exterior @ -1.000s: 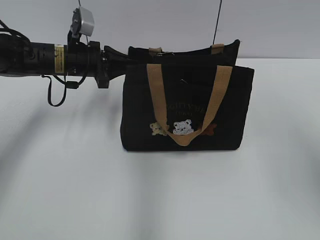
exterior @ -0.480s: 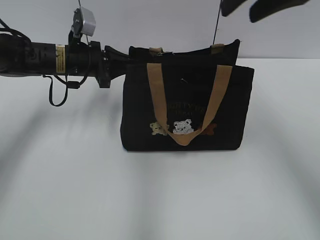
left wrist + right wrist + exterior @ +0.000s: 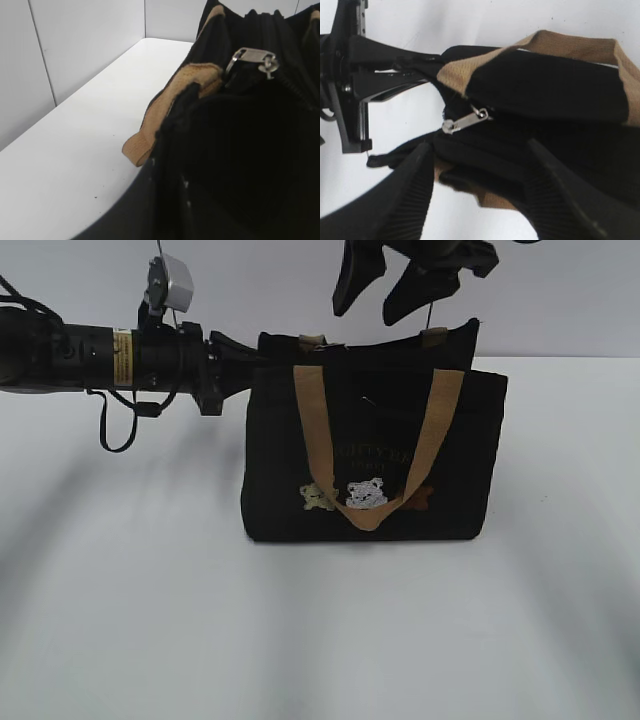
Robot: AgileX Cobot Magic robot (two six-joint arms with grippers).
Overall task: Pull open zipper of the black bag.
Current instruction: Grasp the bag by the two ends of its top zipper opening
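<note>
The black bag (image 3: 370,455) stands upright on the white table, its tan handles (image 3: 312,430) hanging down the front over the bear patches. My left gripper (image 3: 243,357) reaches in from the left and is shut on the fabric at the bag's left top end; the right wrist view also shows the left gripper (image 3: 422,67) clamped there. The zipper runs along the top rim, and its silver pull (image 3: 465,120) lies near that end; the pull (image 3: 250,56) also shows in the left wrist view. My right gripper (image 3: 370,308) hangs open just above the rim, the right gripper (image 3: 479,147) straddling the bag top without touching it.
The white table (image 3: 150,620) runs out to the front and both sides of the bag. A pale wall (image 3: 560,300) closes the back, and another wall panel (image 3: 75,50) stands along the table's edge in the left wrist view.
The right gripper has come into view from the upper right and dropped left and down over the bag's top. The left arm and the bag have held still.
</note>
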